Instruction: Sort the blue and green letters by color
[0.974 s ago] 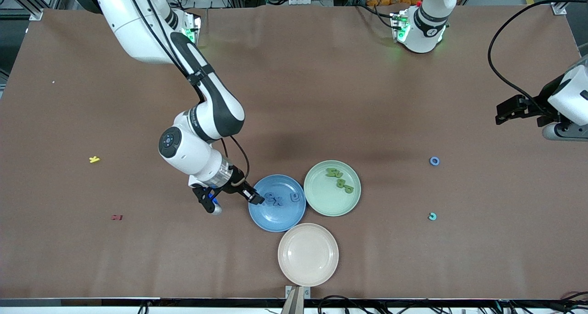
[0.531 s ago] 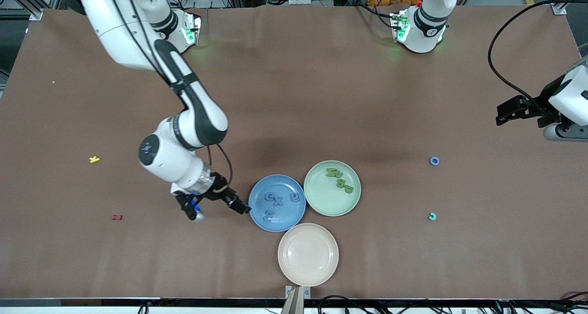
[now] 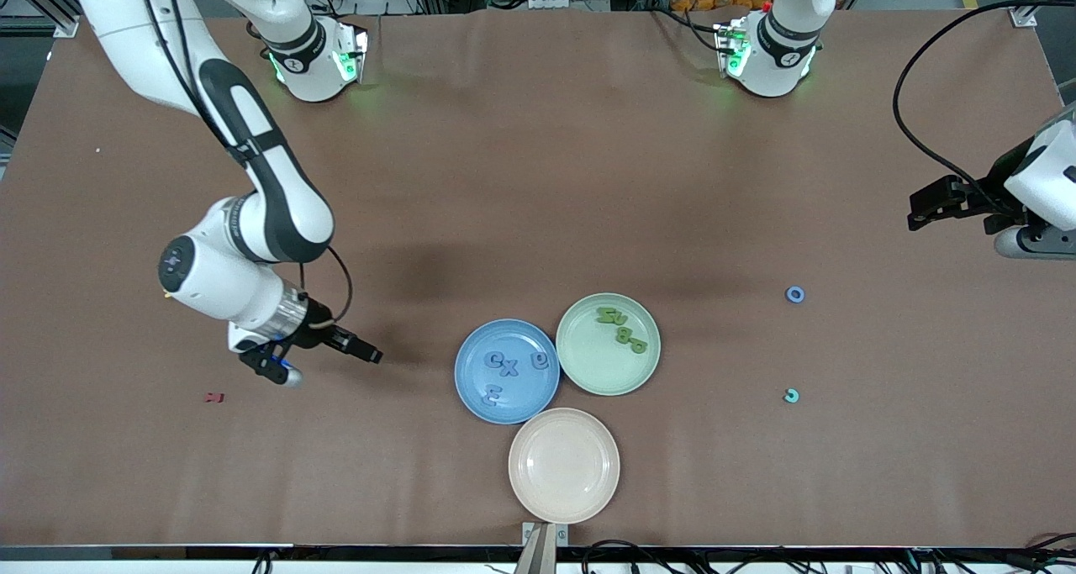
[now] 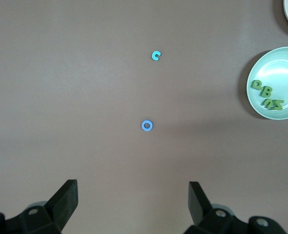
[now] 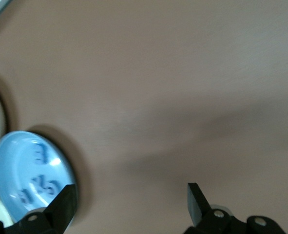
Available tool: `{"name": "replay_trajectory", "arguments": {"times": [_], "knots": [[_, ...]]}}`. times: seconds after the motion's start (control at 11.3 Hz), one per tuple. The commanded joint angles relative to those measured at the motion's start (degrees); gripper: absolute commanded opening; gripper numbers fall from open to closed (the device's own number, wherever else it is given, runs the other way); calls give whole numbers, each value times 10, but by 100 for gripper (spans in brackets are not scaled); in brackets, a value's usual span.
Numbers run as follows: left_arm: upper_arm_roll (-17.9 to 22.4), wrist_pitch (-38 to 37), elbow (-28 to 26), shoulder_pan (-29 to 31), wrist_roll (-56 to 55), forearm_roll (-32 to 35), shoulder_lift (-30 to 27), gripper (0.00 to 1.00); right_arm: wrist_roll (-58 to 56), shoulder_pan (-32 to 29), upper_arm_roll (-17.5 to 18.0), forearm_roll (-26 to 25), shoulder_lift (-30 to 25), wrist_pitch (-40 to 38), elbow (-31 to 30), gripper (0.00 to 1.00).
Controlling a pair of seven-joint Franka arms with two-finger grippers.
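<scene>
Several periwinkle-blue letters (image 3: 502, 365) lie in the blue plate (image 3: 528, 393). Several olive-green letters (image 3: 623, 334) lie in the pale green plate (image 3: 595, 371). My right gripper (image 3: 370, 355) is open and empty, low over bare table beside the blue plate, toward the right arm's end. Its wrist view shows that blue plate (image 5: 12, 170) with the blue letters (image 5: 37, 157). My left gripper (image 3: 920, 208) is open and empty, waiting at the left arm's end of the table. Its wrist view (image 4: 132, 195) shows the green plate (image 4: 280, 66) and the green letters (image 4: 266, 92).
An empty beige plate (image 3: 563, 490) sits nearer the front camera than the two plates. A blue ring (image 3: 794, 294) and a teal C (image 3: 791, 396) lie toward the left arm's end. A tiny dark red letter (image 3: 214, 397) lies near the right gripper.
My right gripper has drawn back from the blue plate toward the right arm's end. The blue E, first at its fingertips, now lies in the plate. The left arm has not moved.
</scene>
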Motion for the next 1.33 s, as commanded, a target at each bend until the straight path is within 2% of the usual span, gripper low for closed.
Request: {"name": "replay_trajectory", "arguments": {"times": [0.0,0.18,0.44,0.8,0.97,1.24], "knots": [[1,2,8,3,14,-15,4,100,-145,-34,-32,-5,-74,-3,-87,100],[1,5,8,3,14,-15,6,100,-195,-47,-51,-34,-105,-26,-103,100],[2,5,7,3,14,-24,6,100,-190,-61,-53,-153,-172,-89,-116,100],[2,5,7,3,14,-24,6,100,-177,-66,-54,-216,-234,-185,-102,100],[2,5,7,3,14,-24,6,100,-172,-64,-57,-249,-246,-263,-52,100],[2,5,7,3,14,-25,6,100,-172,-55,-73,-251,-246,-431,77,100]]}}
